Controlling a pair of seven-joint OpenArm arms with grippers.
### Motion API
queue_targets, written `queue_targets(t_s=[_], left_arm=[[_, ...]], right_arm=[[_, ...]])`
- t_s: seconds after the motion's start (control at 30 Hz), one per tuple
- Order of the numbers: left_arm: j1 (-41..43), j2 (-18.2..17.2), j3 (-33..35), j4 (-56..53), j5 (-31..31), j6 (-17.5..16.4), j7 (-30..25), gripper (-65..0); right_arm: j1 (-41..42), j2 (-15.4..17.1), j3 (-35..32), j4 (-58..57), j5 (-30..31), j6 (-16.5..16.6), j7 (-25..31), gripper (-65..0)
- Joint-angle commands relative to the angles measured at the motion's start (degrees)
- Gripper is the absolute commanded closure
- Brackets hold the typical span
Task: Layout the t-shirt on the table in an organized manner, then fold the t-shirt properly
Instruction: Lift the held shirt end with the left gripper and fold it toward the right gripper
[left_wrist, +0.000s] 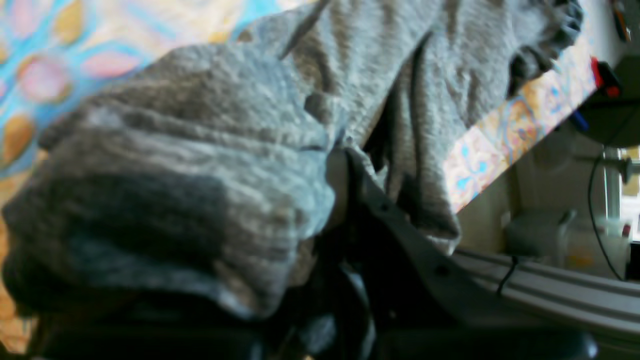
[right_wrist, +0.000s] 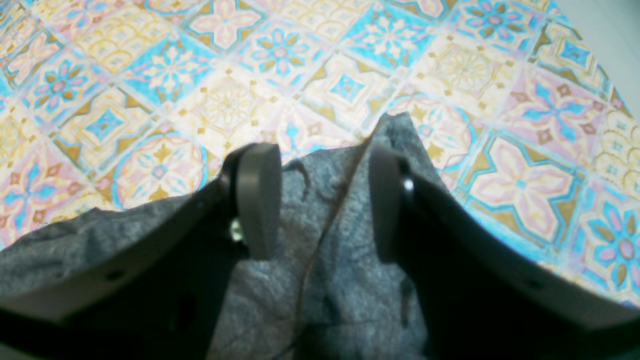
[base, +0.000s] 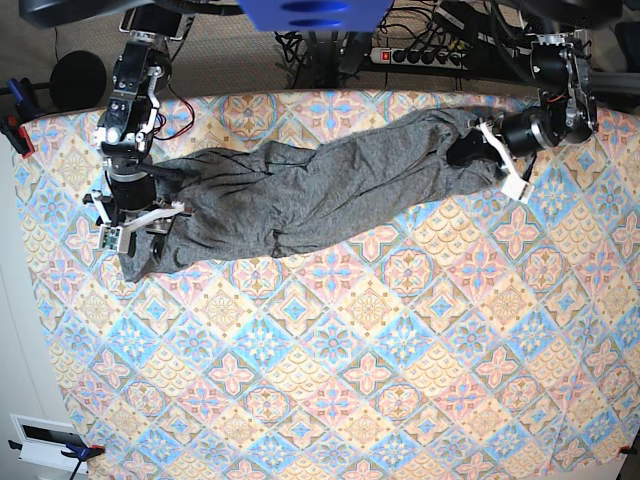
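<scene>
One t-shirt (base: 310, 195), a soft, limp heather-grey knit, is stretched as a rumpled band across the far part of the table (base: 350, 390), whose cloth is patterned in blue, pink and cream tiles. It is judged light and floppy, best taken at corners or hems. The left gripper (base: 497, 150) is clenched on bunched fabric; the right gripper (right_wrist: 322, 200) is spread over a pointed corner, nothing grasped.

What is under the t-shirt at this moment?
The t-shirt lies stretched in a rumpled band across the table, so the tile-patterned cloth is under it. Whatever else might lie beneath is covered. The left gripper pinches one end.
</scene>
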Motion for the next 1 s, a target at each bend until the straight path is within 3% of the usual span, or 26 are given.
queue_targets(t_s=[0.0, 0.13, 0.27, 0.53, 0.73, 0.97], left_arm=[[-0.49, -0.57, -0.28, 0.96, -1.38, -0.36, -0.85, 0.0], [-0.84, 1.28, -0.1, 1.14, -1.91, -0.36, -0.85, 0.0], [-3.04, 3.56, 0.51, 3.16, -6.92, -0.36, -0.85, 0.0], [-7.96, 5.06, 8.16, 7.29, -9.91, -0.36, -0.85, 0.0], [-13.59, 5.59, 16.34, 7.2, -9.73, -0.36, -1.2, 0.0], [-21.94, 11.83, 24.69, 2.28, -5.25, -0.36, -0.94, 0.0]], right_arm=[[0.61, 0.53, 0.17, 1.06, 0.33, 0.0, 1.71, -27.7], [0.43, 0.53, 0.17, 1.06, 0.33, 0.0, 1.71, -27.7], [-1.41, 0.53, 0.17, 1.06, 0.33, 0.0, 1.89, -27.7], [-1.41, 0.53, 0.17, 0.97, 0.33, 0.0, 1.89, -27.7], [-1.41, 0.53, 0.17, 0.88, 0.25, 0.0, 1.89, -27.7], [-1.41, 1.76, 0.17, 0.88, 0.25, 0.0, 1.89, -27.7]])
